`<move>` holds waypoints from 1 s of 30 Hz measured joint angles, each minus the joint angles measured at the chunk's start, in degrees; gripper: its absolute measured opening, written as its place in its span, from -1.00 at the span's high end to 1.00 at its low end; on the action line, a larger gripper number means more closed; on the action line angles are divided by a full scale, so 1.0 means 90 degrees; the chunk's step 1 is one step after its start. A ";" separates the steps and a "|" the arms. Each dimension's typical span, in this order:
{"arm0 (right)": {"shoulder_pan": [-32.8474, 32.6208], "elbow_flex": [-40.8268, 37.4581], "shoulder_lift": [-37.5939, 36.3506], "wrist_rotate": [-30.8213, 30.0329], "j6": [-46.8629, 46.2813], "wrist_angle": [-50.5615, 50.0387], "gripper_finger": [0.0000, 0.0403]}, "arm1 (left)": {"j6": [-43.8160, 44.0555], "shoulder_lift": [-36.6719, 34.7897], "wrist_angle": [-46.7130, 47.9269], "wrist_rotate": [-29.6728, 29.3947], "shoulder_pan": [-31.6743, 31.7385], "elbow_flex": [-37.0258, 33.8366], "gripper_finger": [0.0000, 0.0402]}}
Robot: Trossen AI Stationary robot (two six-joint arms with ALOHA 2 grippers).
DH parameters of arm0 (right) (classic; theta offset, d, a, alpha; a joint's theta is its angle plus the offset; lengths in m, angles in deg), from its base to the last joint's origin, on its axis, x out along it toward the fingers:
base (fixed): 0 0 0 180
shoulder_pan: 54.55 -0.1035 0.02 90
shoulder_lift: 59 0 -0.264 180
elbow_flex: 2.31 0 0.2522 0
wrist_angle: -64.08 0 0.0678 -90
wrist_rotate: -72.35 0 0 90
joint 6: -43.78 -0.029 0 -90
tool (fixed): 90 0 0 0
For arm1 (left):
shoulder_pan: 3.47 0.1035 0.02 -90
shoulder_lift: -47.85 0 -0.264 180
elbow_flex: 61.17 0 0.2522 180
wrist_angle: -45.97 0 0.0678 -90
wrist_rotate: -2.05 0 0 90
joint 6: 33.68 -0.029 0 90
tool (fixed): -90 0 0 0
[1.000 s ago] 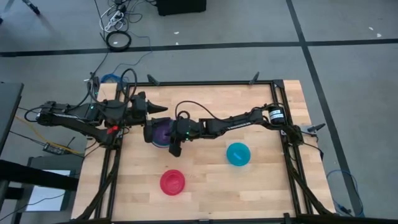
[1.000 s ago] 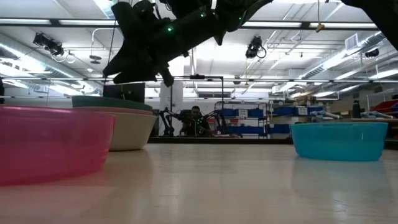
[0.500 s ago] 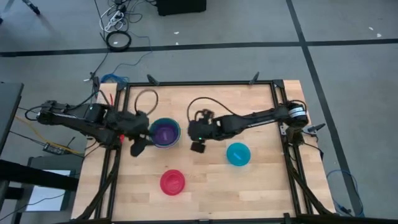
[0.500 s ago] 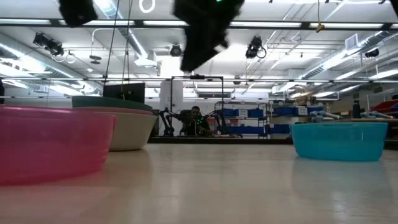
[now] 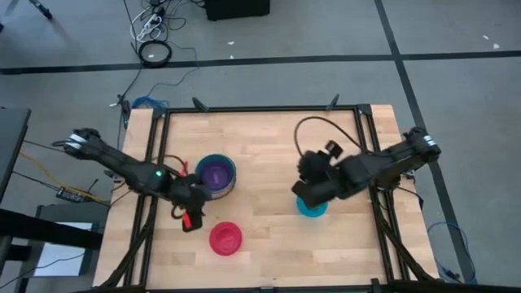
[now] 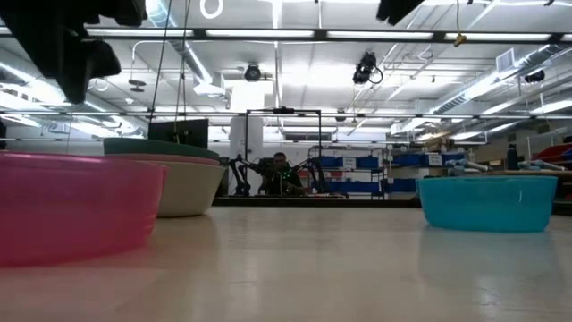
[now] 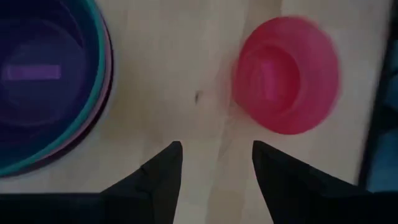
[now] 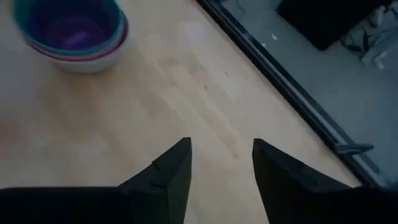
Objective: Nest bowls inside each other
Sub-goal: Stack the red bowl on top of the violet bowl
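On the table's left half sits our stack of bowls (image 5: 216, 174), purple innermost, with teal, pink and grey-white rims around it. Two bowls lie loose: the red bowl (image 5: 225, 238) at about five o'clock from the stack, and the blue bowl (image 5: 311, 205) well apart at roughly four o'clock, on the right half.

Our left gripper (image 5: 190, 218) hangs between the stack and the red bowl, jaws parted and empty; its wrist view shows both fingers (image 7: 163, 174) spread over bare wood with the red bowl (image 7: 286, 74) just ahead. Our right gripper (image 5: 309, 193) hovers over the blue bowl's eleven o'clock edge, jaws likewise spread and holding nothing; its wrist view shows only wood, the far stack (image 8: 69, 31) and the table's edge with the floor beyond, so we cannot see how it lines up with the rim.

We judge the step in hand to be picking up a loose bowl. To do it well, we should bring one finger inside the wall and one outside, pinch the rim squarely, and lift straight up so the bowl does not skate across the smooth wood. Only one arm should go to the stack at a time, or the two may collide over it.
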 joint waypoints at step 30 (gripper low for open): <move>-0.0675 -0.0867 0.0139 0.0257 -0.1564 -0.0258 0.20 | 0.1982 0.2044 -0.1442 0.0521 0.0082 0.0000 -0.21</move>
